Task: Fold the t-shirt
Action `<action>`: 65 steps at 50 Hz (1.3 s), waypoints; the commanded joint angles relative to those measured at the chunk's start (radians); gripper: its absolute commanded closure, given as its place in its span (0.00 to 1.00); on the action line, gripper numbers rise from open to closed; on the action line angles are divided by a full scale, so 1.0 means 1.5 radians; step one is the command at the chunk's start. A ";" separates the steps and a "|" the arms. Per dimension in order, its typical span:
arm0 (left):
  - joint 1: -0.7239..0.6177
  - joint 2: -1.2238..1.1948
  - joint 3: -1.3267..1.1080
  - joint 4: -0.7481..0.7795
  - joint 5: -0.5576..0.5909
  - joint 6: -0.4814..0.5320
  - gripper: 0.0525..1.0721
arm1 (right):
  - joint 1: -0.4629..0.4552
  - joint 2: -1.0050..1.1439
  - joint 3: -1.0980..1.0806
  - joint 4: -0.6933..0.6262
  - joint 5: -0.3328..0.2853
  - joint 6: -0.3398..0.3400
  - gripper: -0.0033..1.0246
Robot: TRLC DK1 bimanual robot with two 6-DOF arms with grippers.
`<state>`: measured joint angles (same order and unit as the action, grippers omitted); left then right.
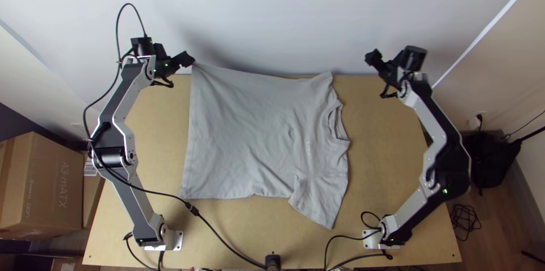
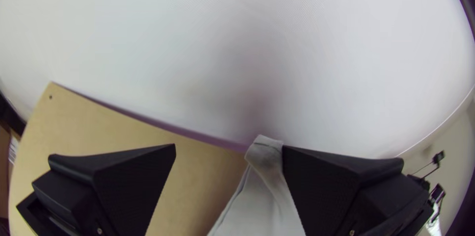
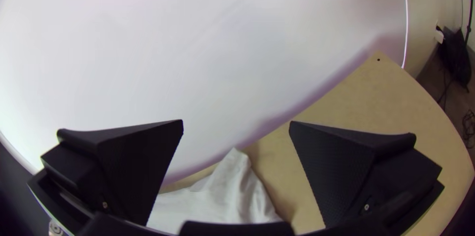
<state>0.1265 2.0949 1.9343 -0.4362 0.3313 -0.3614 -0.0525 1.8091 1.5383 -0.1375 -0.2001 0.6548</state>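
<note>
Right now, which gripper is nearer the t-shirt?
The left gripper, open at the t-shirt's far hem corner; the right gripper hangs open, clear of it.

Text check, top view: cardboard box (image 1: pixel 42 214) at the left edge has one large line of print (image 1: pixel 65 186), letters plus a number, running lengthwise on its face; smaller line of print (image 1: pixel 29 198) on the same face, left of the large one. White label (image 1: pixel 90 167) just beside that box, dark marks on it, too small to read. T-shirt (image 1: pixel 244 129) has tiny pale print (image 1: pixel 308 147) on the chest, near the neckline, running up the view; also too small to read.
</note>
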 commanded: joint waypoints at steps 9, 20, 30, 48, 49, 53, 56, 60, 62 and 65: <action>0.066 -0.001 0.014 -0.060 0.228 -0.202 0.04 | -0.027 -0.208 -0.117 -0.075 -0.053 0.019 0.04; 0.085 -0.047 -0.047 -0.070 0.248 -0.184 0.04 | -0.028 -0.364 -0.235 -0.184 -0.108 0.001 0.04; 0.118 -0.179 -0.163 -0.044 0.195 -0.083 0.04 | -0.032 -0.463 -0.305 -0.365 -0.162 -0.049 0.08; 0.170 -0.435 -0.391 -0.027 0.180 0.042 0.04 | -0.072 -0.508 -0.433 -0.532 -0.162 -0.221 0.06; 0.169 -0.449 -0.400 -0.027 0.180 0.043 0.04 | -0.072 -0.505 -0.435 -0.537 -0.162 -0.221 0.07; 0.162 -0.509 -0.438 -0.035 0.181 0.043 0.04 | -0.068 -0.496 -0.451 -0.573 -0.163 -0.222 0.09; 0.147 -0.554 -0.461 -0.044 0.181 0.041 0.04 | -0.049 -0.504 -0.469 -0.573 -0.163 -0.233 0.09; 0.126 -0.598 -0.474 -0.052 0.181 0.035 0.04 | -0.025 -0.511 -0.492 -0.575 -0.164 -0.237 0.09; 0.110 -0.614 -0.474 -0.054 0.180 0.026 0.04 | -0.014 -0.510 -0.502 -0.574 -0.163 -0.238 0.10; 0.092 -0.632 -0.471 -0.055 0.176 0.014 0.04 | -0.012 -0.498 -0.514 -0.579 -0.164 -0.235 0.10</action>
<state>0.3019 1.2041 1.2415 -0.5110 0.5980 -0.3206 -0.0864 1.0527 0.8085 -0.9863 -0.4389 0.3161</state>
